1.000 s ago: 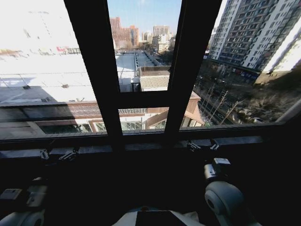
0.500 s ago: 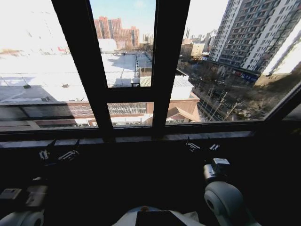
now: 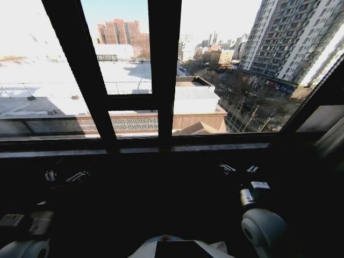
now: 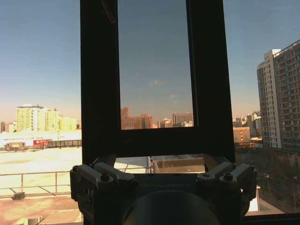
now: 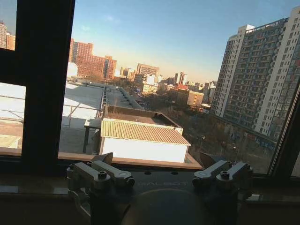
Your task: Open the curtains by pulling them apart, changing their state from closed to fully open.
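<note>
Bare window frame [image 3: 164, 75] beyond both hands

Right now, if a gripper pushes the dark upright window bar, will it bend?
Probably not: the upright bar looks thick and joins the crossbar and sill, so it is likely rigid and fixed. Its smooth flat face may be slippery.

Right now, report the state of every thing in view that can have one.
left pincer: open, empty, held low facing the window.
right pincer: open, empty, held low facing the window.
window glass: uncovered, with the city in plain sight through it.
pale strip at the head view's right edge: perhaps a curtain panel drawn aside; cannot tell.
</note>
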### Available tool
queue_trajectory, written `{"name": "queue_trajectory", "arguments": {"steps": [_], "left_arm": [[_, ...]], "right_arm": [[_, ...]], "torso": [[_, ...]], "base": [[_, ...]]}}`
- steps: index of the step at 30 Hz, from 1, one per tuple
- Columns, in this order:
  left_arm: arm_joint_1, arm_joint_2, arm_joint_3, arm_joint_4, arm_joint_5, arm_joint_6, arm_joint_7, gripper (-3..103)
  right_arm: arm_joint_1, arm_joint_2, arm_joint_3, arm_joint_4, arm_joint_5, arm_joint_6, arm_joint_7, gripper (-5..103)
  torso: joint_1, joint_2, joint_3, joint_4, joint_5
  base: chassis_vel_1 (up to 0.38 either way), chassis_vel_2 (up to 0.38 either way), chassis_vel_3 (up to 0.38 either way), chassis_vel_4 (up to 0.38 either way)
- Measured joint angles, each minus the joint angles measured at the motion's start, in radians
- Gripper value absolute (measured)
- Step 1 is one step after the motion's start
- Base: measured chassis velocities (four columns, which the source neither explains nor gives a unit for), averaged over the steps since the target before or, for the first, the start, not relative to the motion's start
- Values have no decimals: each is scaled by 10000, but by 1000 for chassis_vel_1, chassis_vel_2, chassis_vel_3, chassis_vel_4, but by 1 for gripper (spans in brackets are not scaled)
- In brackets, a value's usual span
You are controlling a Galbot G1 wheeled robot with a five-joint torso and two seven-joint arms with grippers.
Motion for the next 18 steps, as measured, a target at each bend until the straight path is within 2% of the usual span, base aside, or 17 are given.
{"name": "queue_trajectory", "arguments": {"steps": [4, 10, 15, 18], "left_arm": [[17, 20, -24, 52, -30, -21, 7, 100], [23, 29, -12, 168, -42, -66, 16, 100], [-15, 28, 49, 190, -43, -69, 20, 100], [-40, 26, 80, 193, -40, -69, 26, 100]], "right_arm": [[-183, -26, 6, 73, -145, 41, -333, 100], [-538, 18, 163, -95, -597, 482, -704, 100], [-474, 70, 121, -270, -783, 845, -731, 100], [-358, 75, -42, -293, -920, 880, -707, 100]], "torso": [[-3, 1, -1, 0, 1], [-2, 1, 1, 1, -7], [-3, 1, 0, -1, -3], [-5, 4, -2, 0, 2]], "base": [[-58, -387, 29, 396], [-55, -372, 47, 368], [-78, -347, 86, 323], [-101, -195, 81, 245]]}}
